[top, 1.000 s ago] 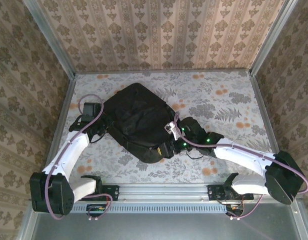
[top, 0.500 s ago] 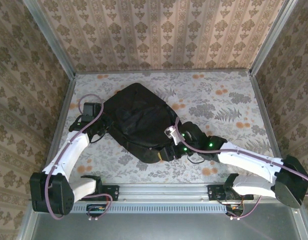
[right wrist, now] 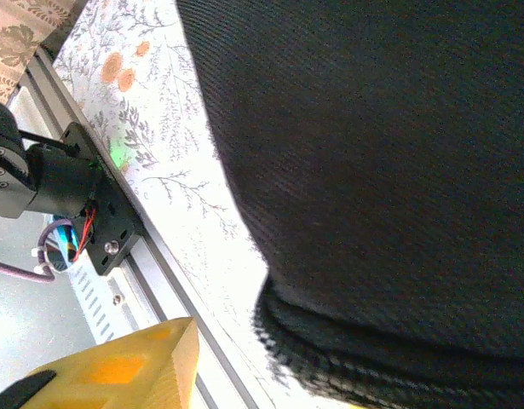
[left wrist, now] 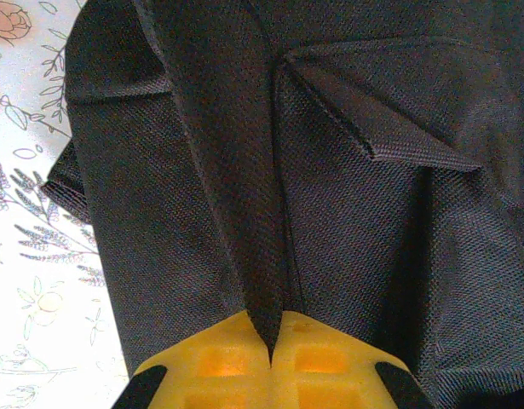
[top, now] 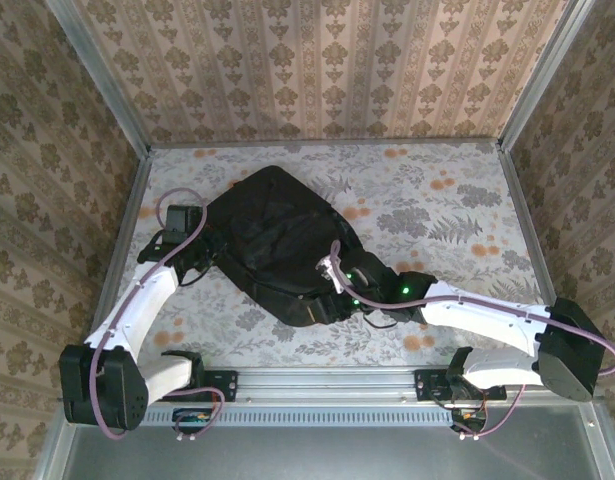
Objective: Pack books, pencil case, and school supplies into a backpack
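The black backpack (top: 277, 240) lies flat on the left-centre of the flowered table. My left gripper (top: 209, 262) sits at its left edge. In the left wrist view its yellow fingers (left wrist: 219, 362) are shut on a raised fold of the backpack's fabric (left wrist: 262, 213). My right gripper (top: 327, 303) is at the near corner of the backpack. One yellow finger (right wrist: 129, 366) shows there, apart from the dark fabric edge (right wrist: 347, 341), with bare table in the gap. Its other finger is hidden by the fabric. The books, pencil case and school supplies are out of view.
The metal rail (top: 327, 380) with both arm bases runs along the table's near edge, close behind the right gripper (right wrist: 159, 281). Papered walls close in the left, far and right sides. Bare floral cloth (top: 447, 210) spreads to the right of the backpack.
My right arm has swung left, carrying its gripper further along the backpack's near corner. The left gripper and the fold that it holds have stayed put.
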You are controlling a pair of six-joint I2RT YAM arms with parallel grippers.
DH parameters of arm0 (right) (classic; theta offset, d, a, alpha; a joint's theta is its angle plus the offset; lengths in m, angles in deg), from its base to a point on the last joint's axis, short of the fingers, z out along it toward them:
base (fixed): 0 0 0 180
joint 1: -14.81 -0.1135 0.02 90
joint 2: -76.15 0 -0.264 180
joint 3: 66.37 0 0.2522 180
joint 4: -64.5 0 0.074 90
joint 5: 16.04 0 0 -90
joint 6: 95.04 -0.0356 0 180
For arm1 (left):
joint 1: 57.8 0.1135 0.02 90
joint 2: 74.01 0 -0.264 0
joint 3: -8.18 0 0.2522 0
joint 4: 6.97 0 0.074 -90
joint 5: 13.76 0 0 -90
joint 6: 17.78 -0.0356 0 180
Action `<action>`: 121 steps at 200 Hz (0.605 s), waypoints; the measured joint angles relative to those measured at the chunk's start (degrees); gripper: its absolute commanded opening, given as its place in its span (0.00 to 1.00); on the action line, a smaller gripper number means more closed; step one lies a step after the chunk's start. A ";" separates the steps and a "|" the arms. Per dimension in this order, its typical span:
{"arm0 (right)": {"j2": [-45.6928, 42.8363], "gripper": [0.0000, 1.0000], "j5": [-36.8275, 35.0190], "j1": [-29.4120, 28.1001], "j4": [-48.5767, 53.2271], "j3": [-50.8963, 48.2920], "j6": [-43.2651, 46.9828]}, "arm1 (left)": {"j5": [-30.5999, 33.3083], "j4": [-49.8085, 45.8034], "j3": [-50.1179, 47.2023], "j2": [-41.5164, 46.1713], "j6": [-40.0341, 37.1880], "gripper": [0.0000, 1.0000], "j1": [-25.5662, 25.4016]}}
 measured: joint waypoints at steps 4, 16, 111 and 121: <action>0.22 0.45 -0.07 -0.22 0.00 0.26 0.00 | 0.00 0.02 0.00 -0.02 0.00 0.00 0.00; 0.85 0.43 -0.37 -0.61 0.02 0.74 0.07 | 0.00 0.09 0.00 -0.15 0.00 0.00 0.00; 6.21 0.06 -5.55 -1.95 0.33 4.46 0.35 | 0.00 0.42 0.00 -0.70 0.02 0.00 0.00; 6.21 0.00 -6.08 -1.95 0.50 4.46 0.17 | 0.00 0.44 0.00 -0.70 0.00 0.00 0.00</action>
